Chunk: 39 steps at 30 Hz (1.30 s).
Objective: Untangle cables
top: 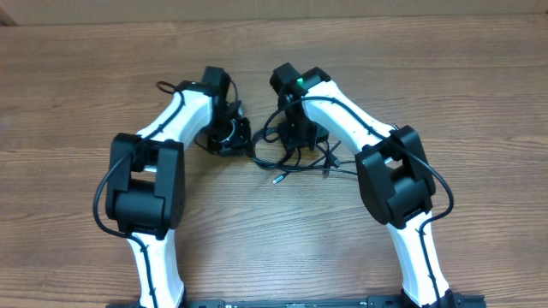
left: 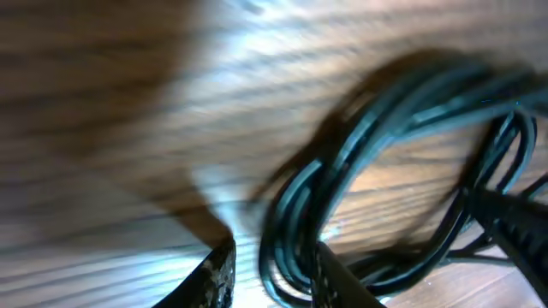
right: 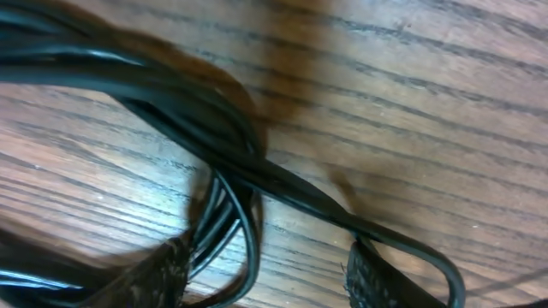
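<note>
The cables (top: 272,152) are thin black cords tangled on the wooden table between my two grippers, with a silver-tipped plug end (top: 277,180) trailing toward the front. My left gripper (top: 229,135) is down at the tangle's left side. In the left wrist view, a looped bundle of cables (left: 291,224) passes between its narrowed fingers, against the right finger (left: 332,278) and with a gap to the left one; the left gripper (left: 274,278) stands open. My right gripper (top: 296,134) is over the tangle's middle. It (right: 261,282) stands part open, with cables (right: 229,224) near its left finger (right: 145,278).
Another plug end (top: 327,172) sits under the right forearm. Bare wood table (top: 479,77) surrounds the tangle.
</note>
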Available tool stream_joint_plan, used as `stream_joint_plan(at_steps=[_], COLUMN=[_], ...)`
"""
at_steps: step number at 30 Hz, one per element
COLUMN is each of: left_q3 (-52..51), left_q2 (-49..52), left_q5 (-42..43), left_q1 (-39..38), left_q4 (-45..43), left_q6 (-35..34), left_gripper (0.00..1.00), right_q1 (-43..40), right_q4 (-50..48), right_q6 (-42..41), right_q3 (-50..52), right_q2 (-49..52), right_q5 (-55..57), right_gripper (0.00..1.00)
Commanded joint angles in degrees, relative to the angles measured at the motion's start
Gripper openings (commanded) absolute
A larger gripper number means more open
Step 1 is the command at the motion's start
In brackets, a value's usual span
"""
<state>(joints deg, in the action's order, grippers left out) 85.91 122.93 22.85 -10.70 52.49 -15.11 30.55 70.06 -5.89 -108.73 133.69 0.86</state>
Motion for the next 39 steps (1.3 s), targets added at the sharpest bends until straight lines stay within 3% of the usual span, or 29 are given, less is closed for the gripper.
stream_joint_plan(at_steps=[1, 8, 12, 14, 20, 27, 32, 39], left_q3=[-1.0, -1.0, 0.8, 2.8, 5.6, 5.5, 5.1, 3.7], left_q2=[1.5, 1.5, 1.5, 1.5, 1.5, 1.5, 1.5, 1.5], left_q5=[-6.9, -6.7, -6.7, -6.7, -5.8, -5.9, -5.9, -8.5], left_q1=[2.7, 3.8, 4.0, 4.1, 3.8, 2.4, 1.4, -0.2], left_q4=[0.0, 0.0, 2.1, 4.6, 7.7, 7.5, 7.5, 5.3], left_q6=[-0.7, -0.1, 2.1, 3.5, 5.1, 5.1, 5.1, 4.6], left_gripper=[0.3, 0.37, 0.54, 0.57, 0.51, 0.47, 0.38, 0.36], right_q1=[0.0, -0.1, 0.6, 1.1, 2.0, 1.9, 1.4, 1.4], right_q4=[-0.7, -2.0, -2.2, -2.8, -4.0, 3.6, 5.5, 5.0], right_q6=[0.4, 0.3, -1.3, -1.3, -1.4, -1.3, -1.3, -1.4], right_q3=[1.6, 2.0, 2.0, 2.0, 1.4, -6.4, -6.2, -3.5], right_q2=[0.1, 0.1, 0.1, 0.1, 0.1, 0.1, 0.1, 0.1], right_q5=[3.2, 3.3, -2.6, -5.5, -7.0, -6.9, -1.9, 2.3], right_gripper=[0.61, 0.64, 0.63, 0.64, 0.64, 0.65, 0.79, 0.78])
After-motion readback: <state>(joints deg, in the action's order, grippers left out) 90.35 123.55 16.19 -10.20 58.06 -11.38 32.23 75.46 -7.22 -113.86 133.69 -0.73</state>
